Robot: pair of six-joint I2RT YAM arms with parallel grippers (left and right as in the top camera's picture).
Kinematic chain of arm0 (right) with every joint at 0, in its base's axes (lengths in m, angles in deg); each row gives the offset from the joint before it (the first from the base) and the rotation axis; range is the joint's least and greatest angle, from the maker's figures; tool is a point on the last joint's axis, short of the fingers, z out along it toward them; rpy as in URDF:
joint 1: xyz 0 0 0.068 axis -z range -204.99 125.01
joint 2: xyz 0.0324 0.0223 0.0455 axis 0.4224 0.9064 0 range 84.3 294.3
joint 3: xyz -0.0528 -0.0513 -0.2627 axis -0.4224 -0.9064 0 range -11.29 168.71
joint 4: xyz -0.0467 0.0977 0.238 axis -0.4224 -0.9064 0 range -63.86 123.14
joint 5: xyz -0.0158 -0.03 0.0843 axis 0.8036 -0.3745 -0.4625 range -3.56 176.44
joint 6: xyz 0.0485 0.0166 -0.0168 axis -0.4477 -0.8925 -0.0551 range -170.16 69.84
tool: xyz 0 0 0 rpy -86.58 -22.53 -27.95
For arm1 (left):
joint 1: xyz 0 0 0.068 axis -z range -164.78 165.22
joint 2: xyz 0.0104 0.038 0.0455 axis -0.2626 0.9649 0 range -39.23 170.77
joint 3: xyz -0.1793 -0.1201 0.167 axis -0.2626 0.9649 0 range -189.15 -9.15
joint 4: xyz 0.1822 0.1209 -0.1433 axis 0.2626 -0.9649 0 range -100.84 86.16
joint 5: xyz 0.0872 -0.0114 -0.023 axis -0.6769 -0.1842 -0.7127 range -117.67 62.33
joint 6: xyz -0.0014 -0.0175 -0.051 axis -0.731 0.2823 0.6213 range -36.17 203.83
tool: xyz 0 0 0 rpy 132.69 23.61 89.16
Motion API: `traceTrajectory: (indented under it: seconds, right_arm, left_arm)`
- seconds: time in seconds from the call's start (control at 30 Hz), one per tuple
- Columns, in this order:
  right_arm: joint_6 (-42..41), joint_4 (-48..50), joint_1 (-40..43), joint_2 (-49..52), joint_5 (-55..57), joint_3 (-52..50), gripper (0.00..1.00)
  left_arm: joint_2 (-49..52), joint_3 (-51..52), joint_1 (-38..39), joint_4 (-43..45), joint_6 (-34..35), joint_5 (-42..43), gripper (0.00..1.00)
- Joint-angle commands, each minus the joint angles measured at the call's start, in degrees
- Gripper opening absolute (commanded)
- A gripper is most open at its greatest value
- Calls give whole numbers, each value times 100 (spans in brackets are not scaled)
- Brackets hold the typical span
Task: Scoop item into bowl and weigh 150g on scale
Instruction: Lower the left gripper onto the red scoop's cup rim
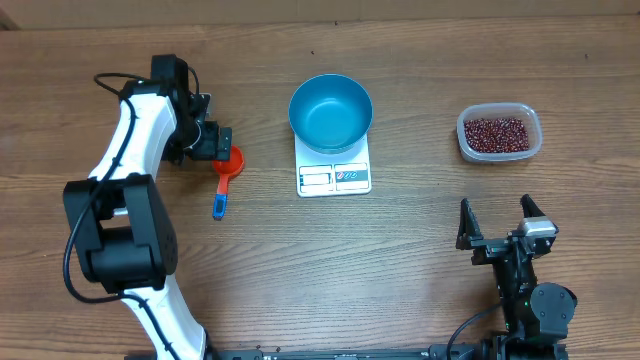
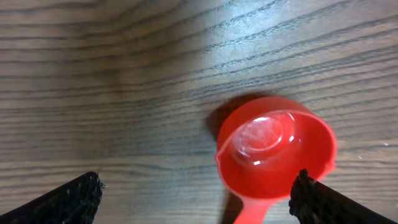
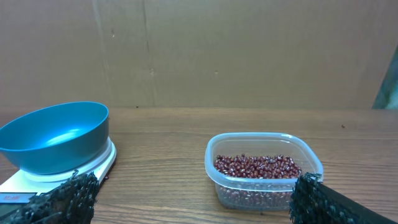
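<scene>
Inspection of the wooden table (image 1: 400,280) finds the scale (image 1: 334,178) at the centre, toward the far side, with its display and label panel facing the near edge. The blue bowl (image 1: 331,112) sits on the scale's far portion and overhangs its far edge; its interior shows no contents. The item, a mass of small dark red beans (image 1: 496,134), lies wholly inside a clear plastic tub (image 1: 537,130) well to the right of the scale, at about the same depth on the table; no beans are seen loose. A scoop (image 1: 226,172) lies flat to the left of the scale, red cup at the far end and blue handle pointing near, and its cup is empty. The left gripper (image 1: 222,143) stands over the far end of that cup with jaws wide apart and nothing held; in the left wrist view both fingertips (image 2: 68,199) frame the cup, which sits nearer the right-hand one, and whether that finger touches the rim cannot be told. The right gripper (image 1: 494,205) is on the near right, well short of the tub, jaws fully apart and empty; its own camera looks between them at the tub, with bowl and scale off to the left
</scene>
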Motion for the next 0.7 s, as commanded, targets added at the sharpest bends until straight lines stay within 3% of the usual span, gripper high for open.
traceTrajectory:
  seconds: [0.0,0.53,0.57,0.63,0.67]
  right_arm:
    - [4,17,-37,-46,-33,-61,100]
    - [4,17,-37,-46,-33,-61,100]
    - [4,17,-37,-46,-31,-61,100]
    - [4,17,-37,-46,-31,-61,100]
    - [4,17,-37,-46,-33,-61,100]
  left_arm:
    - [337,-31,-37,28,-133,-35,100]
    - [610,-33,-31,55,-133,-33,98]
    - [610,-33,-31,52,-133,-33,92]
    - [610,-33,-31,55,-133,-33,70]
    - [610,-33,-31,52,-133,-33,66]
